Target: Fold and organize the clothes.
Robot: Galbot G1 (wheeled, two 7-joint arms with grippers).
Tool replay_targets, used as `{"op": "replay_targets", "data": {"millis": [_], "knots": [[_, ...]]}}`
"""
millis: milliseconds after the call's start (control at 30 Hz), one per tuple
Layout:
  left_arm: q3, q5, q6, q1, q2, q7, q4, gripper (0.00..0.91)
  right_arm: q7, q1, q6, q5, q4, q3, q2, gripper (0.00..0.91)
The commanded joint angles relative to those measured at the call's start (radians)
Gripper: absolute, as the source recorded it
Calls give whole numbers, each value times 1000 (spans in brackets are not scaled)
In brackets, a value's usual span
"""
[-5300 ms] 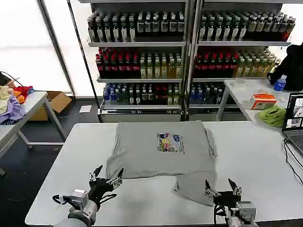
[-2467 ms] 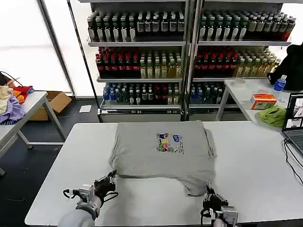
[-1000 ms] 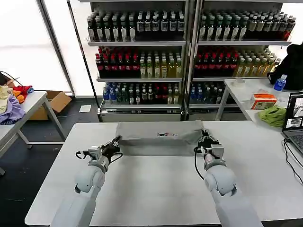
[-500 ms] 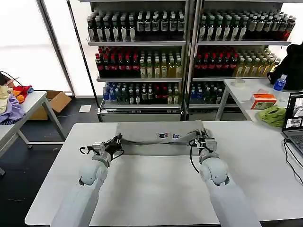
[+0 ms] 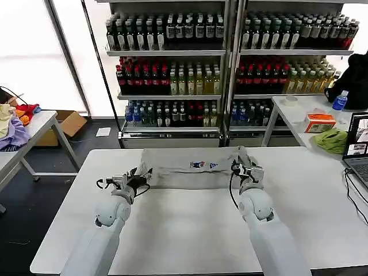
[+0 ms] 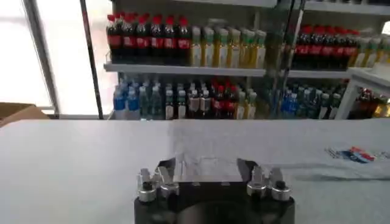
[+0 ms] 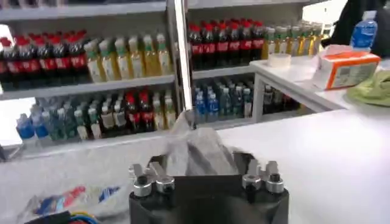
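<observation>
— What is laid on the white tabletop (image 5: 190, 224)?
— Folded across its far side, a grey shirt (image 5: 190, 168) lies between the open left claw (image 5: 140, 175) and right claw (image 5: 240, 167).

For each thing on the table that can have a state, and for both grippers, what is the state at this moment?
Grey shirt: folded over into a narrow band across the far part of the table, chest print facing up, right end bunched and lifted.
Left gripper: open at the shirt's left end.
Right gripper: open at the shirt's right end, cloth between its fingers.
Laptop: open, at the table's right edge.
</observation>
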Motion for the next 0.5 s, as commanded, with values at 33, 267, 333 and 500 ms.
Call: {"op": "replay_targets", "data": {"millis": [33,267,333,500], "knots": [[-5,4,36,63,12,-12,-113,907,52,-59,-16,38,90,11,-26,907],[-1,-2,37,140,41,-15,-194,907,35,-187,-33,-29,144,58,-72,907],[-2,0,38,147,43,-14,-203,907,33,-218,-41,-23,152,67,-79,907],[-5,4,46,140,43,-17,-186,907,22,-245,-71,-20,162,80,-93,907]]}}
